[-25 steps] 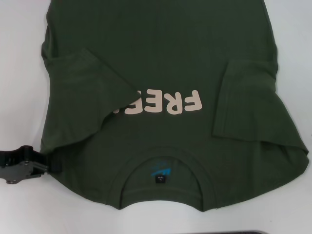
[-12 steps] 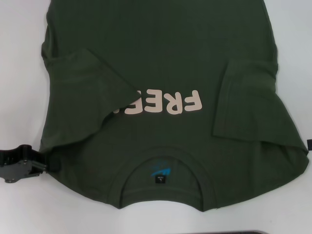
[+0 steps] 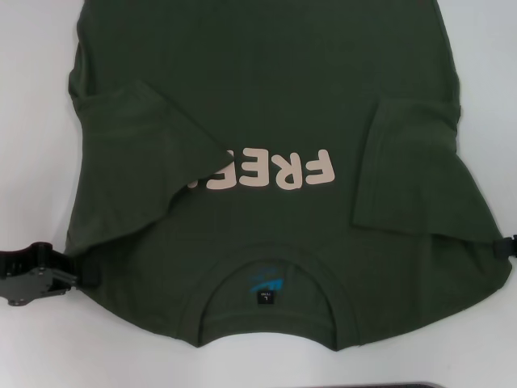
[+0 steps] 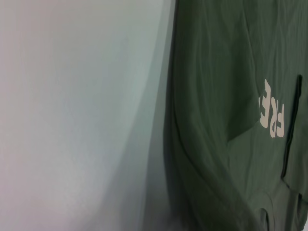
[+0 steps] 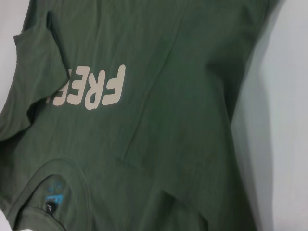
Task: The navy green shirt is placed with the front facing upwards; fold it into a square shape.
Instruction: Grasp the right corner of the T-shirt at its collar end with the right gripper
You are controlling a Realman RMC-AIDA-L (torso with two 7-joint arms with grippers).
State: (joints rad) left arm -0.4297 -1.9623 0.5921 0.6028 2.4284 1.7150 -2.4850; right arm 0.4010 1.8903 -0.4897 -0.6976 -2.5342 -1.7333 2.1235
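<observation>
The navy green shirt [image 3: 266,89] lies front up on the white table [image 3: 32,121], its collar [image 3: 323,271] toward me and both sleeves folded in over the chest. The left sleeve [image 3: 129,162] covers part of the cream "FREE" print [image 3: 279,174]. My left gripper [image 3: 83,271] sits at the shirt's near left shoulder edge, touching the cloth. At the frame's right edge, only the tip of my right gripper [image 3: 509,245] shows, beside the near right shoulder. The left wrist view shows the shirt [image 4: 226,96] beside bare table, and the right wrist view looks over the shirt [image 5: 168,144] and its print.
White table surface [image 3: 485,81] surrounds the shirt on the left, right and near sides. A dark strip [image 3: 452,385] shows at the near edge of the head view.
My right gripper has come into view at the right edge, beside the shirt's shoulder. My left gripper has shifted only slightly. The shirt lies as before.
</observation>
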